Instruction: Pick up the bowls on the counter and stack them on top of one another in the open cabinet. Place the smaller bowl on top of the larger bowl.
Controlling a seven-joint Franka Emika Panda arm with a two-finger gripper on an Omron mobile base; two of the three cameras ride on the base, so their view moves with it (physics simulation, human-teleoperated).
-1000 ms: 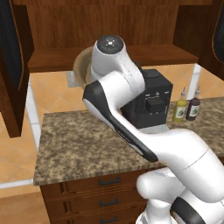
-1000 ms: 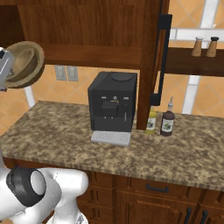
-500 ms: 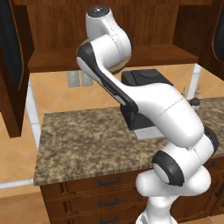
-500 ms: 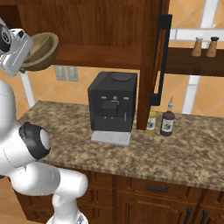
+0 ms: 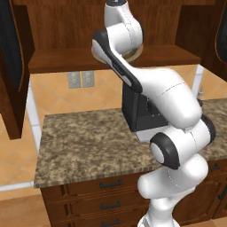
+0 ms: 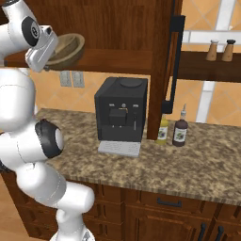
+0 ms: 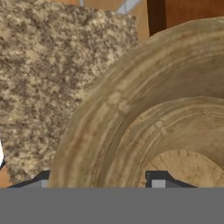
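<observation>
My gripper is shut on the wall of the larger bowl, a wide tan wooden bowl with a thick rim. I hold it slightly tilted at the left part of the open cabinet's shelf. From the left, only the bowl's edge peeks out behind the arm, above the shelf. The hand view has the bowl close up, its rim between my fingertips. A second ring shows inside it; whether that is the smaller bowl, I cannot tell. The granite counter lies below.
A black coffee machine stands on the counter under the shelf. Two bottles sit to its right beside the cabinet door. Salt and pepper shakers are on a side shelf. Drawers run below the counter.
The arm has risen and swung the bowl from beside the cabinet's lower left up and inward, level with the shelf. The base has not moved.
</observation>
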